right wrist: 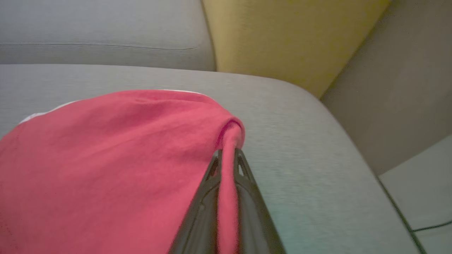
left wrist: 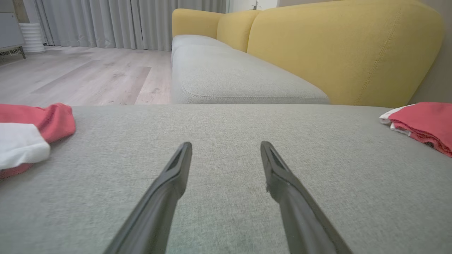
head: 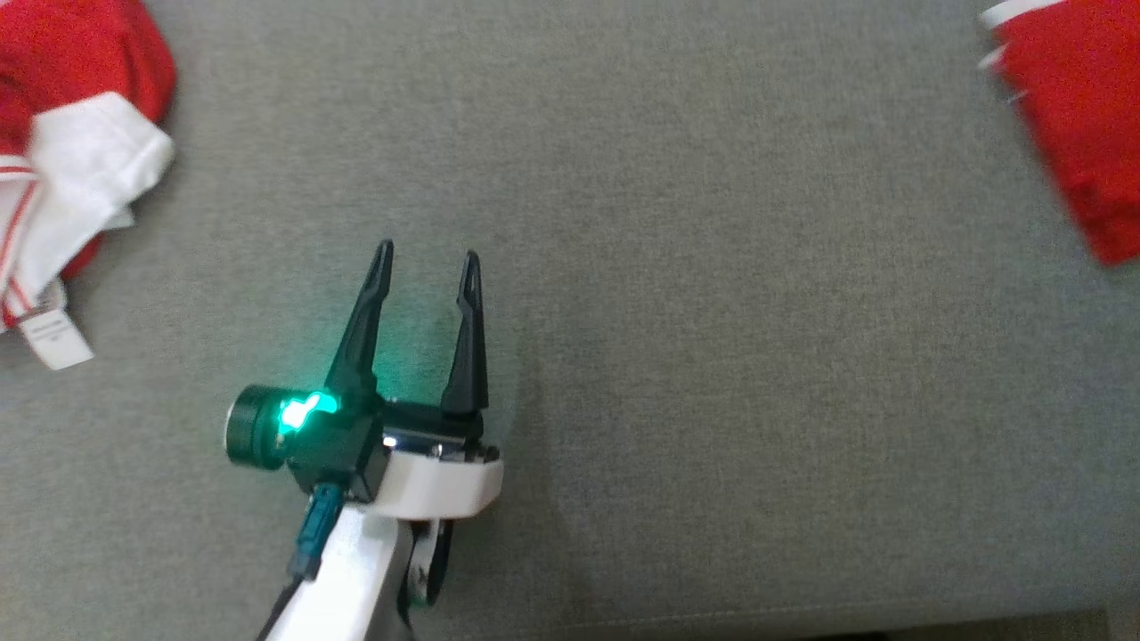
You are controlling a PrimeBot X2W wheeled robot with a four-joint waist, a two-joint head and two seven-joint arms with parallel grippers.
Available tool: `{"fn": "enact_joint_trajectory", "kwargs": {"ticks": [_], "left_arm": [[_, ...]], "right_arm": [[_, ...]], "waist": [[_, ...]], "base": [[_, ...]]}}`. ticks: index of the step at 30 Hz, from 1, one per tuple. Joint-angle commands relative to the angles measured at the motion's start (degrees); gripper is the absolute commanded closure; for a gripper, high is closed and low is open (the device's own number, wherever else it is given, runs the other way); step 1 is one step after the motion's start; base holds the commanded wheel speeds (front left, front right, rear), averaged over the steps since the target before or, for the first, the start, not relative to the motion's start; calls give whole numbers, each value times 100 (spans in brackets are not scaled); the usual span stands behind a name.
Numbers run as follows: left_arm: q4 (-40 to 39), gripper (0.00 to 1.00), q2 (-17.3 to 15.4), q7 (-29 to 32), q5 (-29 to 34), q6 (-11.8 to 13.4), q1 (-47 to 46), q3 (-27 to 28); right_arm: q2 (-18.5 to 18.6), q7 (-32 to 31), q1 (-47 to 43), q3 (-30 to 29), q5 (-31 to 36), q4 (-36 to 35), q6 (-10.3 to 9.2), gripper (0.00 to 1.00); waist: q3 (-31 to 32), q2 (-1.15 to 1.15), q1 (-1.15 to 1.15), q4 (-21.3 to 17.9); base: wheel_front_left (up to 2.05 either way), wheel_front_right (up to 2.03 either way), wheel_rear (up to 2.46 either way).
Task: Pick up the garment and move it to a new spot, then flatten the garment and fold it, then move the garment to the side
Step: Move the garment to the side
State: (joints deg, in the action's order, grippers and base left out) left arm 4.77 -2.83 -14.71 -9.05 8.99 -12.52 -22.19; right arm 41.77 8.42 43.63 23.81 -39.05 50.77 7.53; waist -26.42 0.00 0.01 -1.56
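The garment (right wrist: 106, 158) is red with a thin white edge and lies on the grey seat cushion (right wrist: 300, 141). My right gripper (right wrist: 227, 152) is shut on a pinched fold at its right edge, with red cloth running down between the two fingers. The same garment shows at the top right of the head view (head: 1078, 125), blurred, and at the right edge of the left wrist view (left wrist: 423, 121). My left gripper (head: 427, 255) hovers open over bare cushion in the middle, holding nothing, its fingers (left wrist: 176, 169) well apart.
A second garment (head: 80, 160), crumpled red and white with a label, lies at the cushion's far left (left wrist: 31, 130). Yellow backrests (left wrist: 335, 46) stand behind another grey seat (left wrist: 229, 77). Wooden floor (left wrist: 88, 74) and curtains lie beyond. The cushion's edge (right wrist: 370, 176) drops off right of the right gripper.
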Motion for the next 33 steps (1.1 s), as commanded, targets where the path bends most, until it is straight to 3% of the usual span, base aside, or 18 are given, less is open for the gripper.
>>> {"fn": "enact_joint_trajectory", "kwargs": {"ticks": [1,4,5,6,11,16,22,25,26,33], "left_arm": [[-161,0,-5,-29,45,-28,-137,127],[-122,0,-5,-29,65,-38,-297,85],[-109,0,-5,-29,63,-36,-336,75],[-94,0,-5,-29,58,-34,-369,67],[29,0,-5,-29,-25,-22,-416,77],[234,0,-5,-29,-184,43,-162,203],[626,0,-5,-29,-342,50,417,375],[742,0,-5,-29,-373,18,630,392],[851,0,-5,-29,-371,-21,809,429],[889,0,-5,-29,-189,-145,1173,768]], "right_arm": [[383,113,9,-82,32,57,-4,100],[626,235,169,-243,150,309,-4,100],[683,291,242,-311,215,398,-4,71],[721,351,312,-366,307,482,-4,0],[491,563,430,-525,787,802,-4,0],[-357,648,6,-528,1106,585,-4,0],[-1502,656,-1441,-418,1350,-761,-4,0],[-1806,656,-2006,-413,1432,-1193,-4,0],[-2123,656,-2501,-560,1541,-1583,-4,0],[-3095,657,-3628,-1191,2540,-2822,-4,0]], "waist": [[-277,0,-1,-158],[-414,0,-1,-199],[-433,0,-1,-205],[-441,0,-1,-208],[-159,0,-1,-124],[611,0,-1,62],[1915,0,-1,317],[2329,0,-1,419],[2634,0,-1,487],[3085,0,-1,535]], "base": [[0,0,0],[0,0,0],[0,0,0],[0,0,0],[0,0,0],[0,0,0],[0,0,0],[0,0,0],[0,0,0],[0,0,0]]}}
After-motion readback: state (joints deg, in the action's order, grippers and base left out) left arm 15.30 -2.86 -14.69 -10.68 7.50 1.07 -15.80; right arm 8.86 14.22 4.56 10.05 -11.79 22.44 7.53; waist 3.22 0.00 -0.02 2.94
